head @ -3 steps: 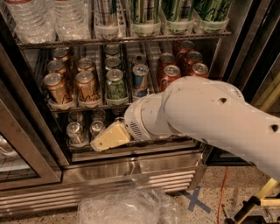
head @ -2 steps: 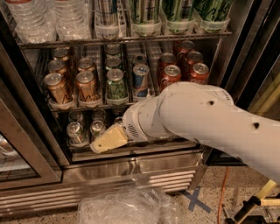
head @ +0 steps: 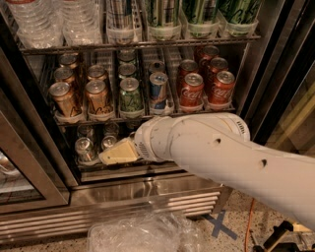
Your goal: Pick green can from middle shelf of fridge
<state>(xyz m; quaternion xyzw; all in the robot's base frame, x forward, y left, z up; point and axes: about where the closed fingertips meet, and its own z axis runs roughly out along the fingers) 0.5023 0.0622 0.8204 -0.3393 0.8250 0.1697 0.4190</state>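
Observation:
The green can (head: 130, 96) stands at the front of its lane on the middle shelf (head: 110, 119) of the fridge (head: 147, 189), between gold cans on its left and a blue-and-silver can (head: 158, 91) on its right. More green cans line up behind it. My gripper (head: 115, 152), beige at the end of the white arm (head: 211, 147), points left in front of the lower shelf. It is below the green can and a little to its left, apart from it and holding nothing visible.
Gold cans (head: 64, 98) fill the left lanes and red cans (head: 191, 89) the right. Water bottles (head: 29, 19) and tall green-striped cans (head: 197, 15) stand on the rack above. Silver cans (head: 84, 147) sit beside the gripper. A clear plastic bag (head: 142, 234) lies on the floor. The open door frame (head: 29, 162) is at right.
The arm has dropped lower, uncovering the fronts of the red cans. The gripper has shifted slightly left at about the same height. The cans have not moved.

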